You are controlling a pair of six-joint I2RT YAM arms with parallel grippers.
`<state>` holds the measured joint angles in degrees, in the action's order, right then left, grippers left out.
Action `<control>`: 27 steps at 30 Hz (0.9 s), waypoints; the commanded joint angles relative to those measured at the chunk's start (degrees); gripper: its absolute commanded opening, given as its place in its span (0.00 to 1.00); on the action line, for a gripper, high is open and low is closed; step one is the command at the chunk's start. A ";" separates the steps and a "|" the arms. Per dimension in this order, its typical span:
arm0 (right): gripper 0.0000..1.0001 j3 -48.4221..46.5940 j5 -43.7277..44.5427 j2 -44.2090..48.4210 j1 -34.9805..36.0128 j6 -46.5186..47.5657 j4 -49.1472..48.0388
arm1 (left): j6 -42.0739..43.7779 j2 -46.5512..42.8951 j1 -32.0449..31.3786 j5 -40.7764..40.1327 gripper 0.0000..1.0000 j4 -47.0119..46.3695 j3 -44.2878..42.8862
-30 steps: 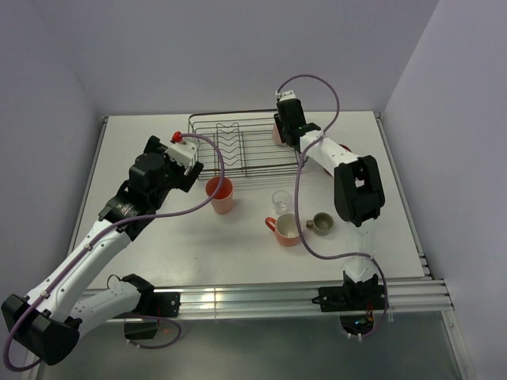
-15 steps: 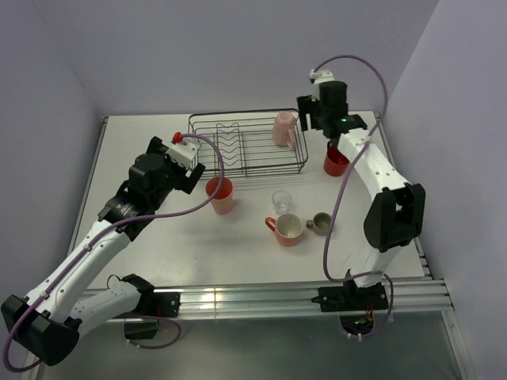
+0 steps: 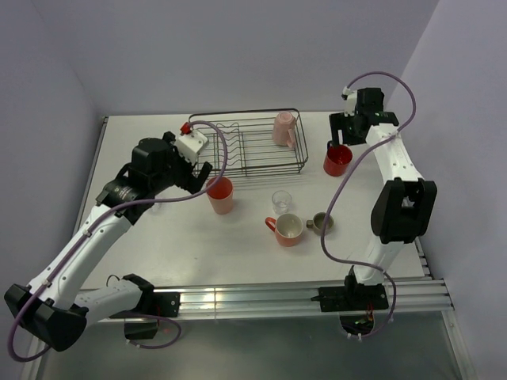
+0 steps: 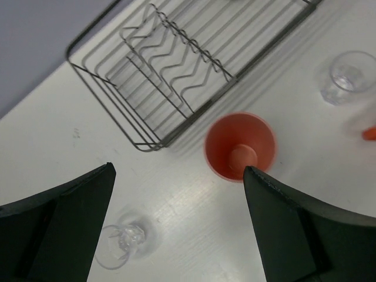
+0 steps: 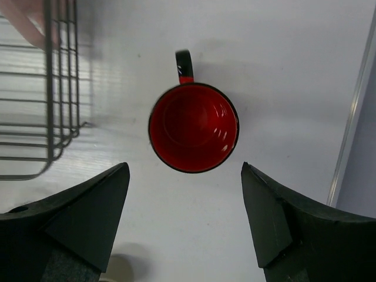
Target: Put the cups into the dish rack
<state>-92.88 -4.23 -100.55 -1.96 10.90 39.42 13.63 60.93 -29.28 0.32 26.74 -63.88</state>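
The black wire dish rack [image 3: 245, 150] stands at the back with the pale pink mug [image 3: 283, 129] in its right end. The red mug [image 3: 337, 161] stands right of the rack, and my open, empty right gripper [image 3: 346, 134] hovers over it [image 5: 194, 127], jaws [image 5: 185, 166] just short of it. My open, empty left gripper [image 3: 198, 168] hovers by the salmon tumbler [image 3: 221, 195]. In the left wrist view the tumbler [image 4: 239, 147] lies just ahead of the gripper [image 4: 178, 169], with one clear glass [image 4: 123, 245] near the left finger. The other glass [image 3: 281, 200], orange mug [image 3: 287, 229] and grey-olive mug [image 3: 322, 223] stand mid-table.
The rack's corner [image 5: 35, 88] and the pink mug [image 5: 23, 20] show left of the red mug in the right wrist view. A raised table rim [image 3: 400, 190] runs along the right side. White walls close in the back and sides.
My right gripper has left the pink mug in the rack and swung right to above the red mug. My left gripper has shifted slightly toward the rack.
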 commanded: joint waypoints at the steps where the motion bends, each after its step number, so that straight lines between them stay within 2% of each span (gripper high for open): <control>1: 0.84 -3.79 -2.10 -2.97 -3.04 2.90 6.19 | -1.06 1.65 0.97 10.64 0.99 8.48 -4.67; 5: 0.82 -4.68 0.09 -7.10 -4.90 3.08 6.81 | -1.50 3.67 1.59 15.50 0.99 11.49 -6.08; 16: 0.73 -11.18 0.80 -17.30 -5.69 -0.43 4.97 | -3.61 7.36 1.86 15.15 0.93 12.28 -7.58; 20: 0.67 -13.55 0.36 -20.47 -5.69 -1.84 5.05 | -3.78 7.63 1.94 14.27 0.93 12.19 -7.58; 25: 0.53 -14.08 0.36 -22.84 -5.69 -2.28 4.35 | -5.10 7.72 2.65 14.01 0.92 11.32 -7.05; 27: 0.44 -13.91 0.01 -23.11 -5.60 -2.46 4.09 | -5.71 7.89 3.34 14.45 0.91 10.96 -6.79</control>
<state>-104.51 -3.68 -123.28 -7.75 9.50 44.62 9.78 68.64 -26.87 14.11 38.89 -68.77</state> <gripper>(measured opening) 0.472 0.913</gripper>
